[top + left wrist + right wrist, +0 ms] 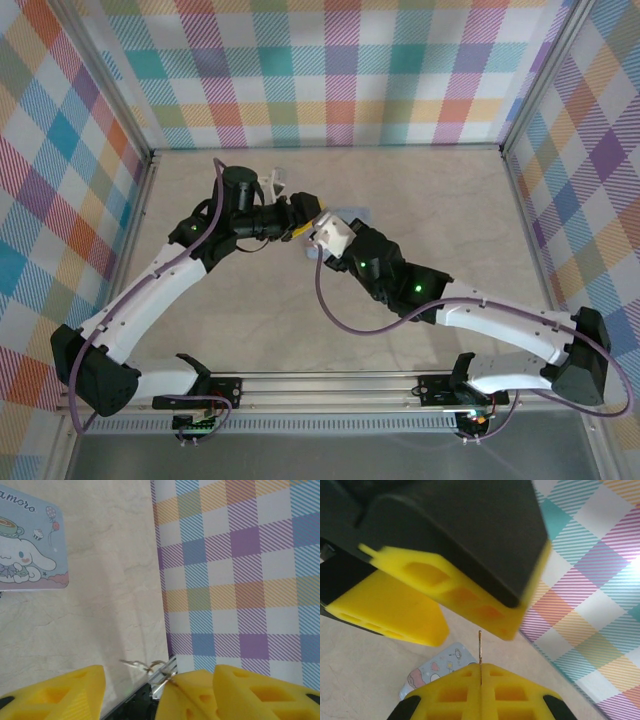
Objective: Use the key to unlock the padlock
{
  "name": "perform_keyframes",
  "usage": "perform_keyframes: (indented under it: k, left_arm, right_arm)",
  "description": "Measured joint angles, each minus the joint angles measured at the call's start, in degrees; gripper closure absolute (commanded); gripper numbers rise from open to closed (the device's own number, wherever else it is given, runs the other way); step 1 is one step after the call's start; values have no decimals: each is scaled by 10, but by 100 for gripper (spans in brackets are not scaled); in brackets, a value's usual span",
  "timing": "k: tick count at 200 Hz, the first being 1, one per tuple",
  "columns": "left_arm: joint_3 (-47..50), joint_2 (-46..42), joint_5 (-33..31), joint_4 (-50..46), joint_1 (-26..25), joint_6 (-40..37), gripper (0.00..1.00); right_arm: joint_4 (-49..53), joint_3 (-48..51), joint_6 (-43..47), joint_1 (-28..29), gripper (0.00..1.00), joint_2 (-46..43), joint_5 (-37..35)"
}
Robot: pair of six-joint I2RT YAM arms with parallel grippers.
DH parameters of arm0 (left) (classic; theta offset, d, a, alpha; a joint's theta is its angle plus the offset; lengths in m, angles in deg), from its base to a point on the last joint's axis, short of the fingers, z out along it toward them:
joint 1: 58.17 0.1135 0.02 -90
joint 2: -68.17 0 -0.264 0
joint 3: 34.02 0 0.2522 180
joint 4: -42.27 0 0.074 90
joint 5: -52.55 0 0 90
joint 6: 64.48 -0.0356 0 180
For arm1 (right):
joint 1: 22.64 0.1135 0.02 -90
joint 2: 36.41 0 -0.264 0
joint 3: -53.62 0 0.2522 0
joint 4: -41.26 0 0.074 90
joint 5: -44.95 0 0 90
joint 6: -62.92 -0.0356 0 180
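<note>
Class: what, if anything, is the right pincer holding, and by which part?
The right pincer holds the key by one end, clamped between its shut jaws. The thin rest of it sticks out beyond them.

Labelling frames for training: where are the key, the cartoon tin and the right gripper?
key (480,647), right wrist view, its thin blade above the fingertips.
tin (30,545), left wrist view, on its printed lid.
right gripper (481,672), right wrist view, seam between its shut fingertips.

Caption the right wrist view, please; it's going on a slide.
Right jaws, shut, pinch the thin key upright beneath the left jaws, with the cartoon tin beyond.
</note>
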Motion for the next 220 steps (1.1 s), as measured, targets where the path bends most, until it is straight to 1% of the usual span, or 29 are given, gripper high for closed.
perform_keyframes:
  k: [40,71,100,111,138,145,149,168,176,190,220]
  left_arm:
    - [-8,0,-9,-3,-3,7,62]
    - [-13,2,-20,-16,-3,8,75]
    - [-13,3,-27,-29,-3,11,84]
    - [-13,3,-30,-31,-3,9,90]
    - [-17,3,-34,-33,-3,7,100]
    - [-17,3,-35,-34,-3,9,100]
    - [-17,3,-36,-35,-3,6,100]
    - [-17,3,-38,-36,-3,5,100]
    - [-17,3,-42,-38,-3,3,100]
    - [-17,4,-50,-45,-3,-8,100]
    - [-20,13,-68,-47,-3,-42,100]
  right_arm:
    - [-15,-3,20,11,100,25,-10]
    - [-28,-10,34,18,100,34,-32]
    - [-37,-12,42,24,100,42,-46]
    - [-40,-12,45,25,100,42,-49]
    - [-46,-12,54,28,100,45,-53]
    - [-47,-12,55,29,100,45,-55]
    - [-47,-12,55,29,96,45,-55]
    - [-46,-12,50,30,70,45,-56]
    - [-44,-12,45,30,63,45,-57]
    - [-36,-12,37,30,59,45,-57]
    - [13,-13,-11,21,58,38,-48]
